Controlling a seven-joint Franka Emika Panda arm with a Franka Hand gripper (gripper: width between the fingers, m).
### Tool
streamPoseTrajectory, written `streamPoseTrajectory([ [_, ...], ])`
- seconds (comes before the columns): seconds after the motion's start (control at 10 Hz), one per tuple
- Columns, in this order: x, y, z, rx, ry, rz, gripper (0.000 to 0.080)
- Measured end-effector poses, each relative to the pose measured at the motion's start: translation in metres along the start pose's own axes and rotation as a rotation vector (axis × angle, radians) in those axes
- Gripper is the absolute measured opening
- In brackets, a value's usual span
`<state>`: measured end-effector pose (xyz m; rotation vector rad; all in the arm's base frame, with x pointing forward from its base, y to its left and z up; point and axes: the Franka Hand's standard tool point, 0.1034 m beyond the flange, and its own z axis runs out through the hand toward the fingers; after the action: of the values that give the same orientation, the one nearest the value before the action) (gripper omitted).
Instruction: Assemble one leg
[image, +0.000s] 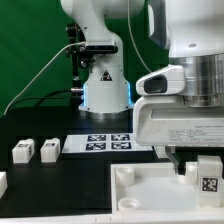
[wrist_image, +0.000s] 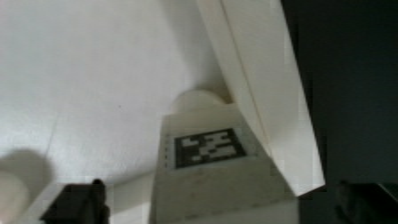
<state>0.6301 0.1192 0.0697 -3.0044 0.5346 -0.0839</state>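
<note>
A leg, a small white block with a black-and-white tag, stands upright in the near right corner of the large white tray piece. My gripper is low over it, jaws either side. In the wrist view the leg lies between the dark fingers, beside the tray's raised rim. A gap shows between one finger and the leg, so the gripper is open and not holding it.
Two more legs lie on the black table at the exterior view's left, and another white part is at the left edge. The marker board lies behind the tray. The robot base stands at the back.
</note>
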Motion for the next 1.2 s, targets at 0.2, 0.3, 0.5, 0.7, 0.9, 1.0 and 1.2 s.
streamPoseTrajectory([
  [0.2, 0.001, 0.001, 0.001, 0.002, 0.003, 0.0, 0.0529],
  [0.3, 0.001, 0.001, 0.001, 0.002, 0.003, 0.019, 0.0389],
  [0.5, 0.002, 0.007, 0.001, -0.008, 0.004, 0.136, 0.0298],
  [0.7, 0.004, 0.015, 0.0, -0.023, 0.005, 0.257, 0.03],
  [0.9, 0.007, 0.024, -0.001, -0.047, 0.003, 0.396, 0.0302],
  [1.0, 0.007, 0.027, -0.001, -0.053, 0.005, 0.448, 0.0302],
  [1.2, 0.008, 0.036, -0.003, -0.086, 0.029, 0.556, 0.0312],
])
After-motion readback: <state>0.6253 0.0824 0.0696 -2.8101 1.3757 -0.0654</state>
